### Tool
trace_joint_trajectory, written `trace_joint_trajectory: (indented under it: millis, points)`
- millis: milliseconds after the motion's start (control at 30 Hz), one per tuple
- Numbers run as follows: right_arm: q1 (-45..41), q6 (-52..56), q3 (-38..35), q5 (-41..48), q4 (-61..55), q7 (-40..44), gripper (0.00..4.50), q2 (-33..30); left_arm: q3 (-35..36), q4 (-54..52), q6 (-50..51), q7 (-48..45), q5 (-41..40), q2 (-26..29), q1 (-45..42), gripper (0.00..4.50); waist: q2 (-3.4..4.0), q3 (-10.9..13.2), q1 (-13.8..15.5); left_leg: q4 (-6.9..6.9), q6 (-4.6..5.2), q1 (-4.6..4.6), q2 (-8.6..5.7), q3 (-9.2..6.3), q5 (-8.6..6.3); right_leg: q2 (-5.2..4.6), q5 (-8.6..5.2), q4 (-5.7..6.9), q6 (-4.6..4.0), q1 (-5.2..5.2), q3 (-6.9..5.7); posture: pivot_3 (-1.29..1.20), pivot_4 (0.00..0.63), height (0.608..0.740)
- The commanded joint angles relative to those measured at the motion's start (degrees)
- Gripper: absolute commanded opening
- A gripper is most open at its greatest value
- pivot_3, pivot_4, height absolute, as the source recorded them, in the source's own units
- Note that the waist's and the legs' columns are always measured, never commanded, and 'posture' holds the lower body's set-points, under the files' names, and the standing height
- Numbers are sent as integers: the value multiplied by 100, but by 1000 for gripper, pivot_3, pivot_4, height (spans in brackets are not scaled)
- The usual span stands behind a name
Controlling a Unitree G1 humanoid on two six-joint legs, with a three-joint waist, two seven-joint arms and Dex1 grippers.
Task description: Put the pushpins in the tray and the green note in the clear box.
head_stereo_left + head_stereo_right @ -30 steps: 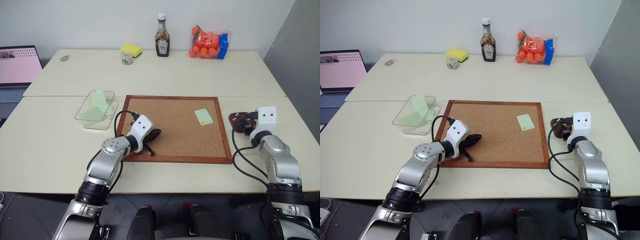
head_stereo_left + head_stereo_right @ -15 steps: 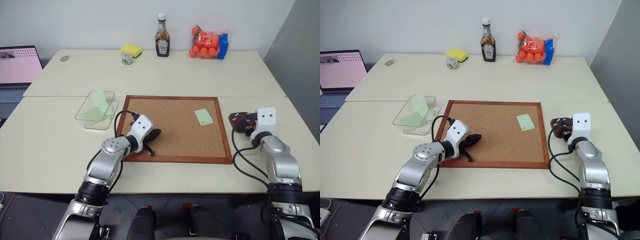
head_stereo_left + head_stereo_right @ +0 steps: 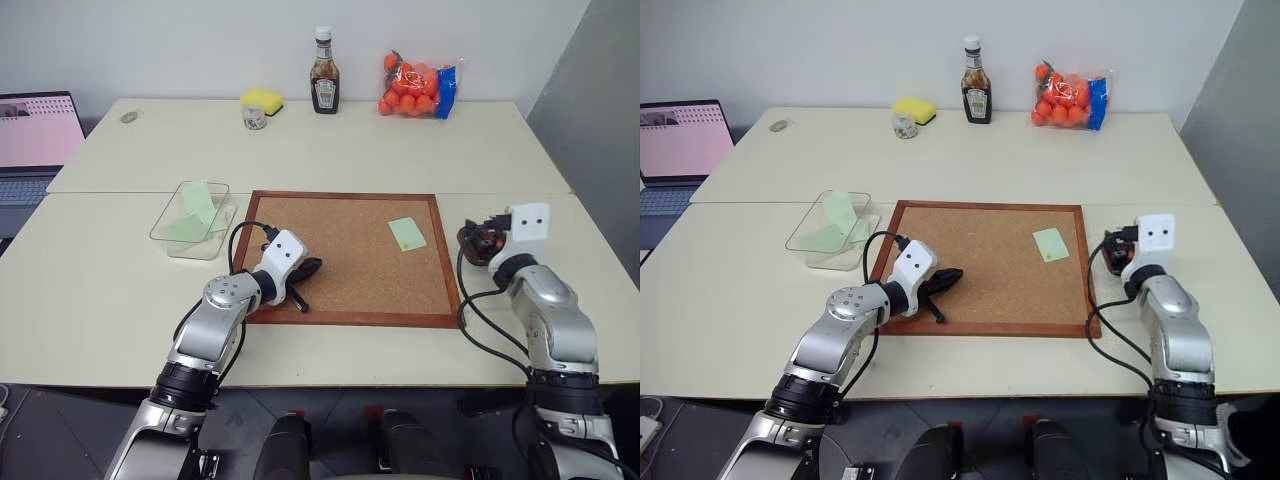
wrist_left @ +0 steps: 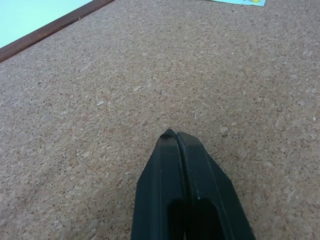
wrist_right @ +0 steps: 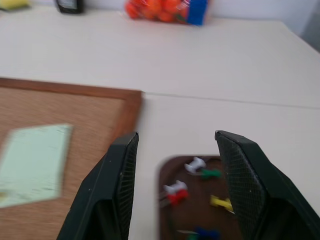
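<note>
Several pushpins [image 5: 197, 186] (white, red, green, yellow, blue heads) lie in the tray [image 5: 165, 200], a dark reddish-brown dish on the table [image 3: 350, 150] just right of the corkboard [image 3: 350, 255]. One green note [image 3: 407, 234] lies flat on the cork near the board's right edge, well apart from the clear box [image 3: 193, 219]. Clear box sits on the table just off the board's far left corner; pale green slips already inside it, one leaning against a wall.

Right gripper [image 5: 175, 150] hovers above the tray's near side, fingers [image 5: 120, 190] spread apart, nothing between them. In the wrist view the pins show in the gap and the note off to one side on the cork.

Left gripper [image 4: 175, 136] rests over the cork at the board's near left part, fingers pressed tight together, nothing gripped; tips close to the cork, contact cannot be told.

Far edge of table: yellow sponge [image 3: 262, 98], small jar [image 3: 254, 117], sauce bottle [image 3: 324, 72], bag of oranges [image 3: 415, 85]. Laptop [image 3: 35, 135] at far left.
</note>
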Motion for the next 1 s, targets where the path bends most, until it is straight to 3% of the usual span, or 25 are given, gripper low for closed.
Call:
trace_joint_trajectory:
  millis: [33, 133, 333, 867, 1000]
  points:
    - [63, -99, 423, 177, -508, 295, 2584, 162, -219, 112, 118, -82, 97, 11, 122, 0, 1, 0, -1, 0, 0, 1, 0, 0, 0, 0, 0, 0, 0, 0, 0, 0, 150, 740]
    - [140, -157, 682, 143, -556, 353, 2584, 301, -216, 111, 116, -74, 99, 8, 120, 0, 1, -1, 0, 0, 0, 0, 0, -1, 0, 0, 0, 0, 0, 0, -1, 0, 150, 740]
    - [156, -49, 1146, -53, -357, 308, 4044, 510, -202, 106, 123, -69, 98, 20, 124, 0, 1, -1, -1, 0, 0, 0, 0, -1, 0, 0, 0, 0, 0, 0, -1, 0, 150, 740]
    - [-315, -693, 1323, -511, 871, 128, 4044, 750, -211, 113, 123, -85, 92, 13, 102, 0, 0, -1, -1, 0, 0, 0, 0, -1, 0, 0, 0, -1, 0, 0, -1, 0, 150, 740]
    - [-397, -780, 1296, -633, 1083, 24, 3312, 778, -211, 99, 133, -71, 93, 5, 112, 0, 1, -1, 0, 0, 0, 1, 0, -2, 0, 0, 0, 0, -1, 0, -1, 0, 150, 740]
